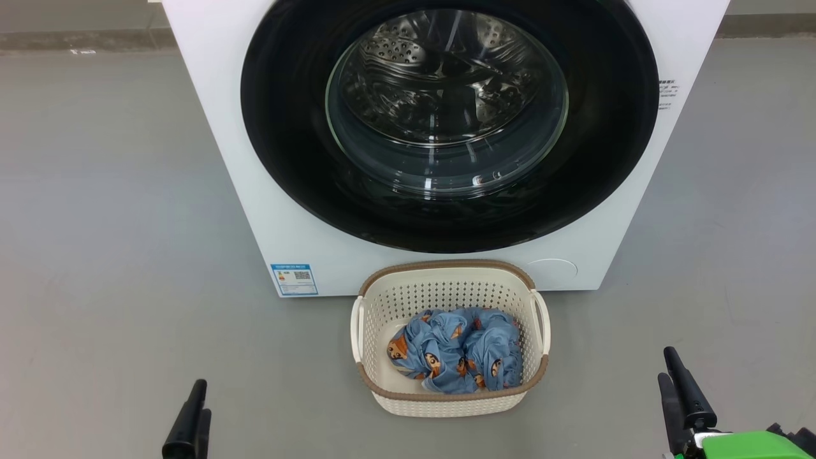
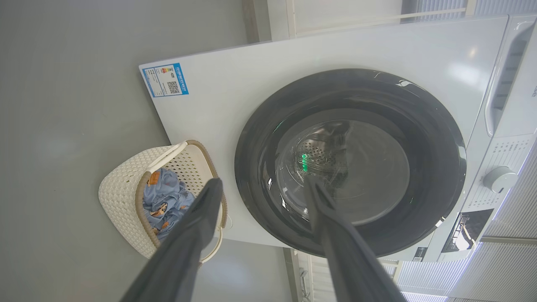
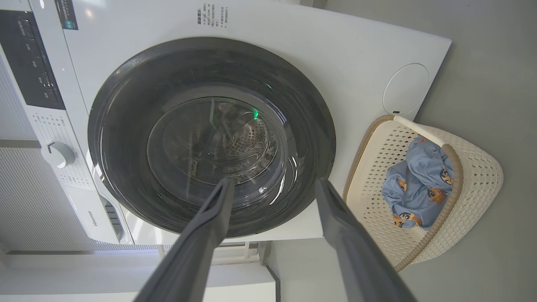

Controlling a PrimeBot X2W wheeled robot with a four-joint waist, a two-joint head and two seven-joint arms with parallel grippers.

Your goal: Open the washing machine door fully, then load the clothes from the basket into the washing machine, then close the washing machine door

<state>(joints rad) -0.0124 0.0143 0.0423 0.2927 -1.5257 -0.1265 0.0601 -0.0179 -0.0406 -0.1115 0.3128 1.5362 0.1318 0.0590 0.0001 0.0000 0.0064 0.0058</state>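
- Opening the washing machine door (image 1: pixel 449 220) is judged to be the step in hand. It is seen shut against the white washing machine (image 1: pixel 210 95), at 12 o'clock in the head view, and the steel drum is seen through its glass window (image 1: pixel 446 102).
- The left tool (image 2: pixel 263 181) is seen released, fingers spread and empty, at 7 o'clock in the head view. The right tool (image 3: pixel 273 181) is likewise released and empty at 5 o'clock. Both are held well apart from the door.
- No handle or recess can be made out on the black rim, so the rim should be searched before a tool is committed. The pull is best taken at the edge opposite the hinge.
- The door should be drawn along its arc rather than straight back, and carried to its full swing.
- The basket (image 1: pixel 446 264) is set on the floor (image 1: pixel 95 255) at 6 o'clock of the door, just beside the machine's foot, with the clothes (image 1: pixel 456 357) bunched inside. It should not be knocked by an arm or by the swinging door.
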